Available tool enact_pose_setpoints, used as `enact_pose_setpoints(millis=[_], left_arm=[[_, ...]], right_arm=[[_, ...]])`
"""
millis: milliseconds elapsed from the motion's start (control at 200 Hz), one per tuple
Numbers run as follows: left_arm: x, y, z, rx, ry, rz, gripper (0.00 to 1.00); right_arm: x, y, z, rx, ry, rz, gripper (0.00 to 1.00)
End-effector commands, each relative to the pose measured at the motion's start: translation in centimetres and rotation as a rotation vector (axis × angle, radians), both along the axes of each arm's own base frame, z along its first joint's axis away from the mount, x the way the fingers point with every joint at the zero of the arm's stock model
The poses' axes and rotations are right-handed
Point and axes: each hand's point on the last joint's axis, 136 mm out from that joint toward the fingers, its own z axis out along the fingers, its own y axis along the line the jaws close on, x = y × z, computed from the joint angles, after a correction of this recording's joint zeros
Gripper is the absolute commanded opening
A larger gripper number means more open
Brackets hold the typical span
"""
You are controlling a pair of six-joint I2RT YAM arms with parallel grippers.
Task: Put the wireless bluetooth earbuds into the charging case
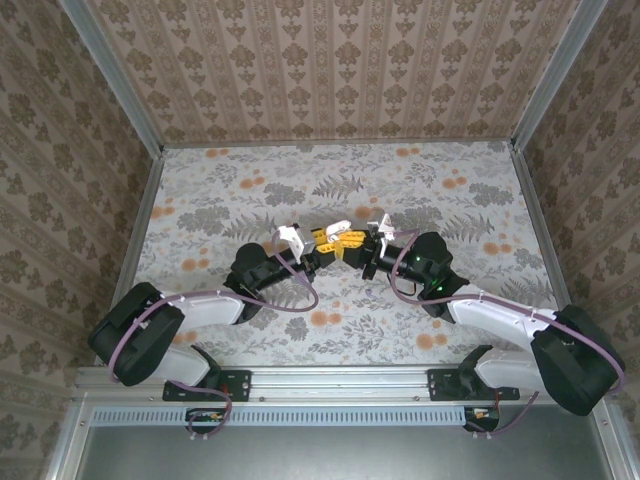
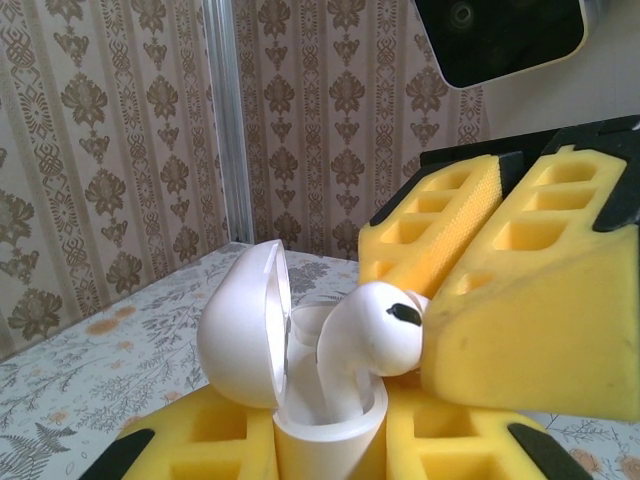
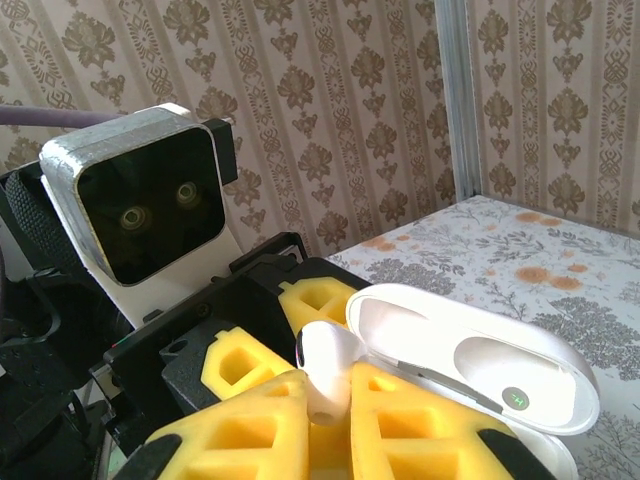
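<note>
surface: table [image 1: 250, 190] | top: grey fern print (orange blossoms scattered) | border: metal rail [image 1: 340, 143] along near edge

I'm working in a robot test booth: damask-papered panels [image 1: 340, 70] box the floral tabletop [image 1: 250, 180] from 9 through 12 to 3 o'clock. Aluminium posts [image 1: 112, 75] frame the far corners; a metal rail [image 1: 340, 378] runs at 6.

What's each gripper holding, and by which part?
Left gripper: open charging case, by its base. Right gripper: earbud, pinched across its body, top poking out.
</note>
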Motion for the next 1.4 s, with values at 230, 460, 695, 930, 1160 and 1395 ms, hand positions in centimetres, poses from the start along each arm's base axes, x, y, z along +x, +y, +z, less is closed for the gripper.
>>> enact_pose_setpoints(millis=[230,460,695,930,1160,1395], left_arm=[[-0.3,0.1,3.0,-0.059,-0.083,0.000,0.11],[-0.4,0.0,3.0,-0.057,-0.083,-0.005,0.11],[-0.3,0.0,3.0,-0.058,-0.083,-0.006,0.11],[-0.3,0.0,2.9,-0.057,-0.080,-0.004,0.11],[-0.4,0.0,3.0,-0.057,-0.079,-0.006,0.11],[-0.4,0.0,2.9,-0.058,-0.078,-0.007,0.11]], right_arm=[[-0.2,-0.1,-1.3,-0.036,0.032,-0.011,0.20],[0.0,-0.1,-1.3,-0.037,0.037,-0.021,0.23],[0.3,-0.3,-1.3,-0.038,0.045,-0.040,0.27],[0.8,-0.8,-1.3,-0.034,0.049,-0.084,0.28],[1.4,-1.4,-1.4,-0.034,0.059,-0.135,0.30],[1.7,-1.9,-1.4,-0.028,0.063,-0.171,0.32]])
